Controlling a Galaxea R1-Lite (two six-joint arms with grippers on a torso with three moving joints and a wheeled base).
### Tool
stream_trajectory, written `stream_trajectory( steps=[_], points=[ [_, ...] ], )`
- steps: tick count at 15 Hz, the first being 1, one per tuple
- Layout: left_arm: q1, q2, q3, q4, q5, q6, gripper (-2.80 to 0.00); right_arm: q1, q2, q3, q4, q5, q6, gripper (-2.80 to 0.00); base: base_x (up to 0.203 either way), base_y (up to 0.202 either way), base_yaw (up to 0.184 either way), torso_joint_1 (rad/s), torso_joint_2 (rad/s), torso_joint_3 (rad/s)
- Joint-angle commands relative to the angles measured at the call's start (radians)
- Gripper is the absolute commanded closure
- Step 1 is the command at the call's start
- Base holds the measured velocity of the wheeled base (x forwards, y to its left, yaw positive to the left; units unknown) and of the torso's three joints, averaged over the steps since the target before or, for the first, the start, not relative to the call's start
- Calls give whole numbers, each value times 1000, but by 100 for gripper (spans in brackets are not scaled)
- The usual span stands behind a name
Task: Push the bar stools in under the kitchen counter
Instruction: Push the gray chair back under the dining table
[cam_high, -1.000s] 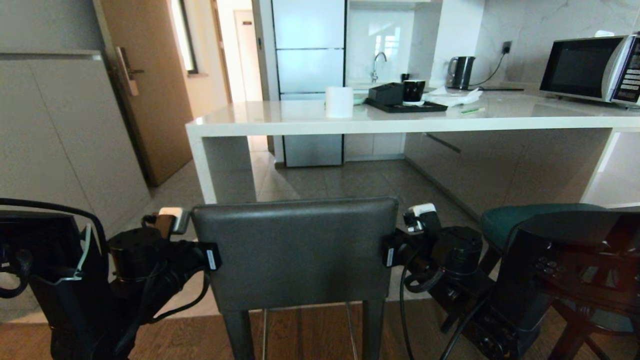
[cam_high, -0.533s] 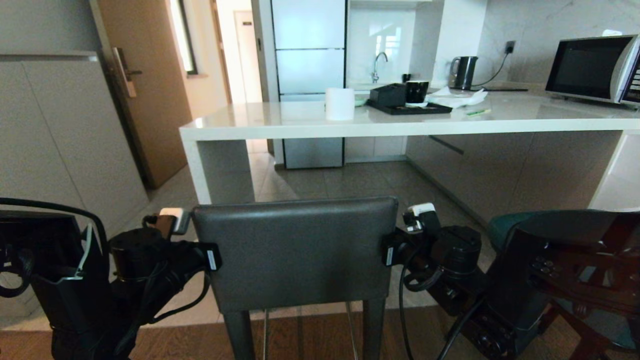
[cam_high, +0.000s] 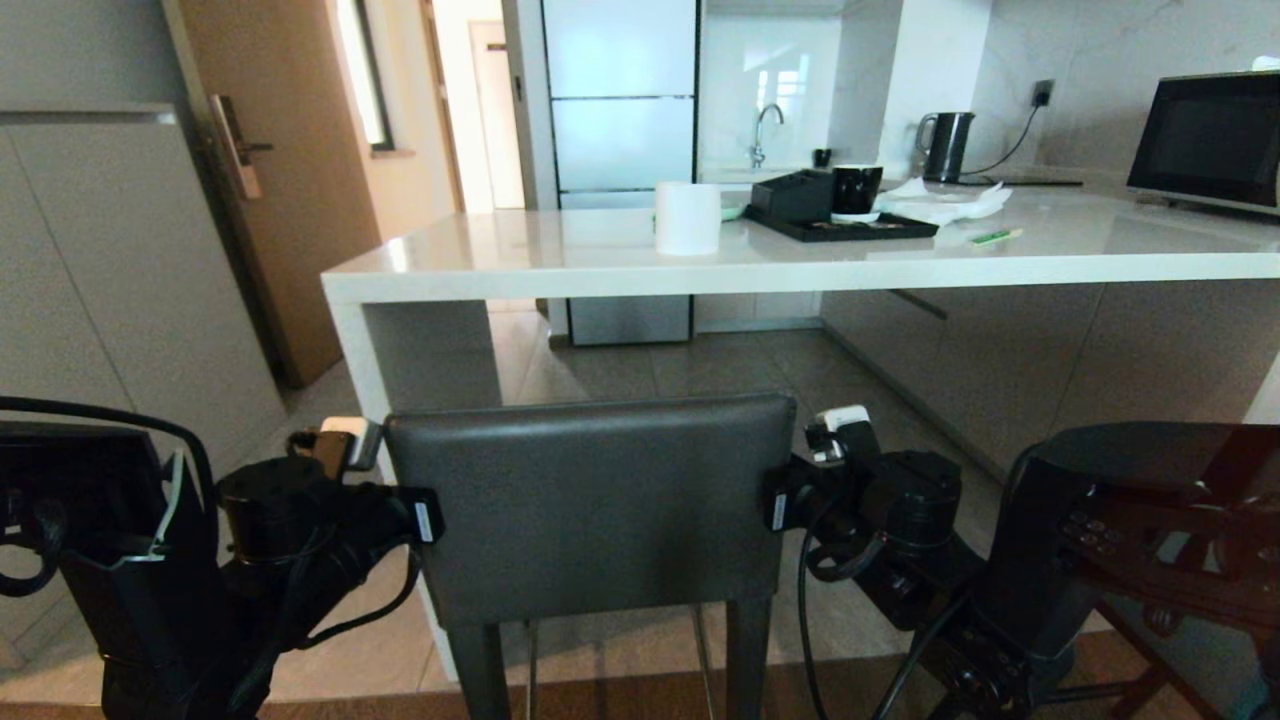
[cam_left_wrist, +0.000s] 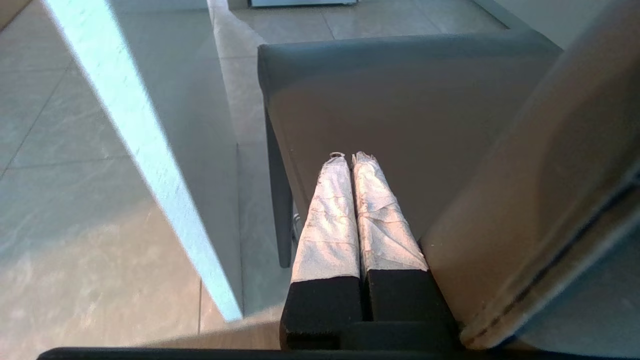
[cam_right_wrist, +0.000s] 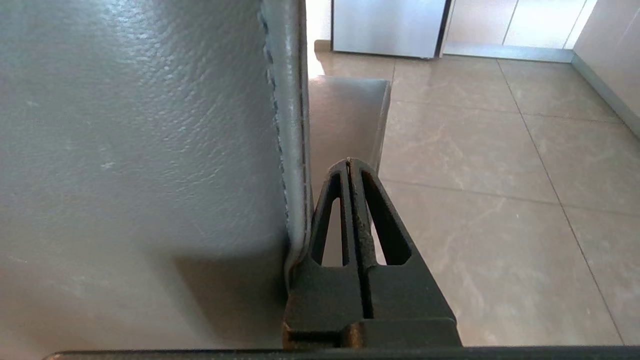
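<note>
The dark-grey leather bar stool (cam_high: 590, 500) stands right in front of me, its square back facing me. Beyond it runs the white kitchen counter (cam_high: 800, 265), whose end panel (cam_high: 360, 360) stands just ahead of the stool on the left. My left gripper (cam_high: 425, 520) lies against the back's left edge and my right gripper (cam_high: 775, 510) against its right edge. In the left wrist view the white-wrapped left gripper (cam_left_wrist: 350, 156) is shut, empty, beside the backrest (cam_left_wrist: 540, 200) and above the seat (cam_left_wrist: 400, 100). In the right wrist view the black right gripper (cam_right_wrist: 348, 161) is shut, touching the backrest's seam (cam_right_wrist: 292, 150).
On the counter stand a white paper roll (cam_high: 687, 218), a black tray with a cup (cam_high: 840, 215), a kettle (cam_high: 945, 145) and a microwave (cam_high: 1210, 140). A brown door (cam_high: 270, 170) and a grey cabinet (cam_high: 90, 270) lie to the left. Tiled floor (cam_high: 700, 365) runs under the counter.
The whole view has moved towards the counter, which now looks nearer. The stool and both grippers keep their places in the picture. The wood floor strip has nearly left view.
</note>
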Motion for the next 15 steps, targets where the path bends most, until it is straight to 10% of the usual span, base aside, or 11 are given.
stream_trajectory(
  steps=[1, 15],
  points=[
    [0, -2, 2, -9, 0, -1, 0, 1, -2, -2, -11, 0, 0, 0, 188, 0, 0, 5, 5, 1],
    [-19, -27, 8, -9, 1, -1, 0, 4, -36, 16, -11, -14, -4, 0, 189, 0, 1, 3, 5, 2]
  ],
)
